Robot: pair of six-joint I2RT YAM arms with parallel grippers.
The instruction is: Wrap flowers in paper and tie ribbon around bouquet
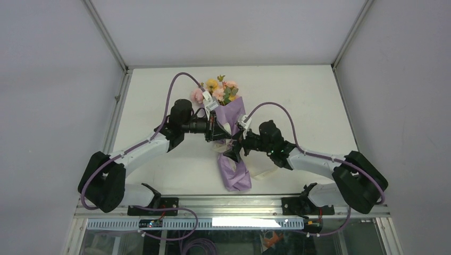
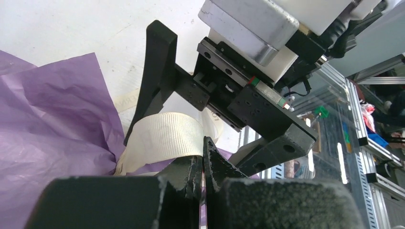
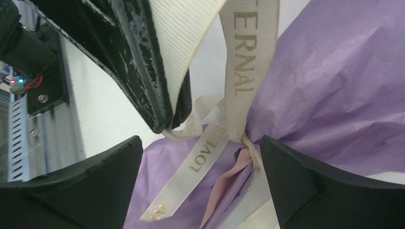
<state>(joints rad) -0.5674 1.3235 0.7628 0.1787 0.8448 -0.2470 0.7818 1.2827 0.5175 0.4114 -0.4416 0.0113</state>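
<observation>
1. Paper (image 1: 234,178): lilac side out, pink lining showing at the gather. Its tail is the near end of the bouquet (image 1: 230,113), which lies on the table (image 1: 319,106). The long axis runs near to far, almost straight away from the arm bases.

2. Right gripper (image 3: 200,143): jaws spread wide and holding nothing, one finger on either side of the gathered waist. It comes in from the right, just nearer than the tie.

3. Ribbon (image 3: 248,57): cream with gold lettering, cinched round the waist in what looks like a knot. One strand rises from the knot to the other arm. A free lettered tail hangs slantwise from the knot, inside the open right jaws. More ribbon lies loose on the table to the right.

4. Left gripper (image 2: 203,160): jaws closed flat on the ribbon strand, just beyond the waist and on its left side. The strand looks slack.

5. Flowers (image 1: 218,89): yellow, pink and orange blooms clear of the wide far end of the paper.

Judgement: the next move turns on the free tail. It lies roughly along the bouquet's axis and within the right jaws, so the right arm is the nearer one to take it.
</observation>
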